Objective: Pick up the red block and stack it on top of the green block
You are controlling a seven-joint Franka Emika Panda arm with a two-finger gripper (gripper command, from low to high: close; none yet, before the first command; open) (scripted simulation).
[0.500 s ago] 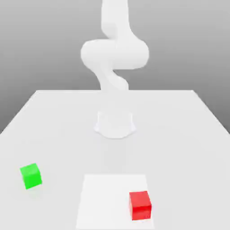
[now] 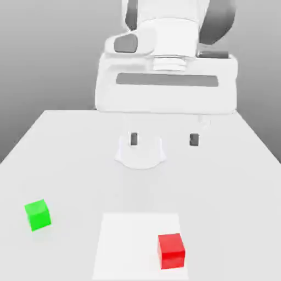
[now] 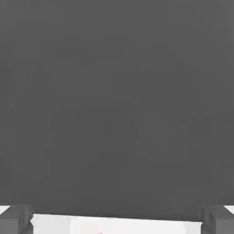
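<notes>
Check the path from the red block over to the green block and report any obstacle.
Nothing visible blocks it. The red block and the green block sit apart on the table, with bare surface between them. The open claw hangs well above both.

text: none legible | labels/brands: none | numbers/signs: none | red block (image 2: 171, 251): plain faces | green block (image 2: 38, 214): plain faces | surface (image 2: 66, 159): unmarked
</notes>
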